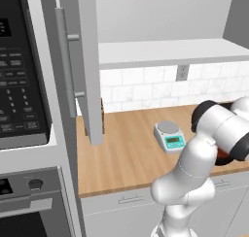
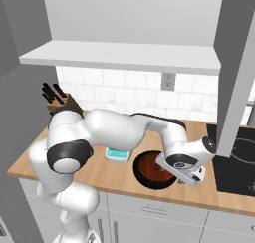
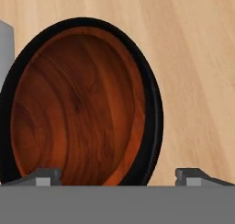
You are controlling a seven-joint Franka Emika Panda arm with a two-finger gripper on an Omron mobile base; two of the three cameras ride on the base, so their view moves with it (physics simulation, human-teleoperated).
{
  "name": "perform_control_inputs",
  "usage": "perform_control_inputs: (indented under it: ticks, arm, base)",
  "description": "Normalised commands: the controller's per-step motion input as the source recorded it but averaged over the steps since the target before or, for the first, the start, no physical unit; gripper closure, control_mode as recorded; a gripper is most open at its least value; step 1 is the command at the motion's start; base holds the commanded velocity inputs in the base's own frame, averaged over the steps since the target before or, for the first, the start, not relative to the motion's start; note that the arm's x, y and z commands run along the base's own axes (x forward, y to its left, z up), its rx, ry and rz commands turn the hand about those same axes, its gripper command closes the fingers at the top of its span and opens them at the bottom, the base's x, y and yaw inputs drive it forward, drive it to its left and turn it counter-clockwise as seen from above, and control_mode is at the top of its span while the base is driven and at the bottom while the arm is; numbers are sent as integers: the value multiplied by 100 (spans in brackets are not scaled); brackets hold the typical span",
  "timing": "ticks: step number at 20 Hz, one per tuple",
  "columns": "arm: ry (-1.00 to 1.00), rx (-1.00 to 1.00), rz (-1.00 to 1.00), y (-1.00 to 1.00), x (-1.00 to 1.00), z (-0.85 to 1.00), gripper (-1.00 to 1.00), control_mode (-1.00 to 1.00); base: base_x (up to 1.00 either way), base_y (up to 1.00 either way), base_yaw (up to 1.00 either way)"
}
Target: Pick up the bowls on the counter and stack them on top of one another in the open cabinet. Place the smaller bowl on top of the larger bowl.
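Your end effector sits nearest the lens at the bottom of the hand view, its fingertips spread wide apart and holding nothing. One tip stands over the inside of the bowl and the other over bare table, so the bowl's near rim falls between them, which looks like a set-up for pinching the rim. In the right base view the bowl rests on the table at lower centre, just beside the small scale. You will see the cabinet's white shelf across the upper frame, where the bowl belongs.
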Motion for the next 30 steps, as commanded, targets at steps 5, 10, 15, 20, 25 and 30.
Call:
perform_control_inputs:
  ticks: [5, 10, 15, 20, 25, 30]
  arm:
    - [1, -7, 0, 6, 0, -36, 100, -100]
    - [0, -2, 0, 22, 0, -4, 100, -100]
    - [1, 0, 0, 21, 0, -1, 100, -100]
    - [1, 0, -1, 3, -33, 13, 100, -100]
    - [2, 0, -9, 12, -54, 45, 100, -100]
    - [0, 0, -20, 62, -33, 36, 100, -100]
  base:
    - [0, 0, 0]
    - [0, 0, 0]
    - [0, 0, 0]
    - [0, 0, 0]
    - [0, 0, 0]
    - [0, 0, 0]
